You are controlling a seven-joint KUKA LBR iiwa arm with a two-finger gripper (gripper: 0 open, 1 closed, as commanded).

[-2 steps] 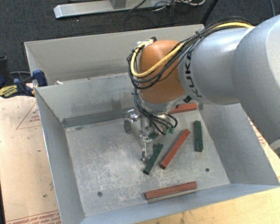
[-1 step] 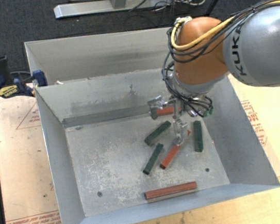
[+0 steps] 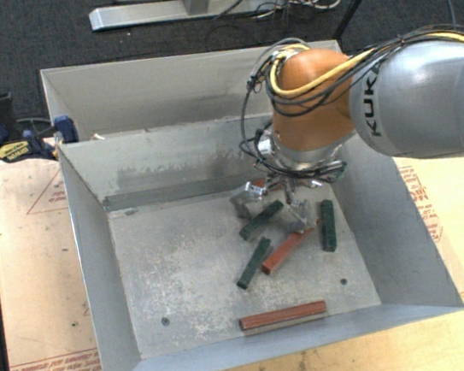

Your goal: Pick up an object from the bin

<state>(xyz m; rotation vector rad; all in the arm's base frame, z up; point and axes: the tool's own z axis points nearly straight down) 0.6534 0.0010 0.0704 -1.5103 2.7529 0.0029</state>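
My gripper [image 3: 279,201] hangs low at the back right of the bin, under the arm's orange cover. Directly below and just in front of it a short dark green bar [image 3: 261,219] lies at an angle. A second dark green bar [image 3: 254,263] lies further forward, and beside it rests a short red-brown bar [image 3: 287,251], its upper end close to the gripper. A third dark green bar [image 3: 328,226] lies nearly upright in the view, to the gripper's right. I see nothing lifted off the bin's floor.
A long red-brown bar [image 3: 283,315] lies flat near the bin's front wall. The arm comes in from the right, over the right wall. The bin's sloped walls rise close behind and to the right of the gripper.
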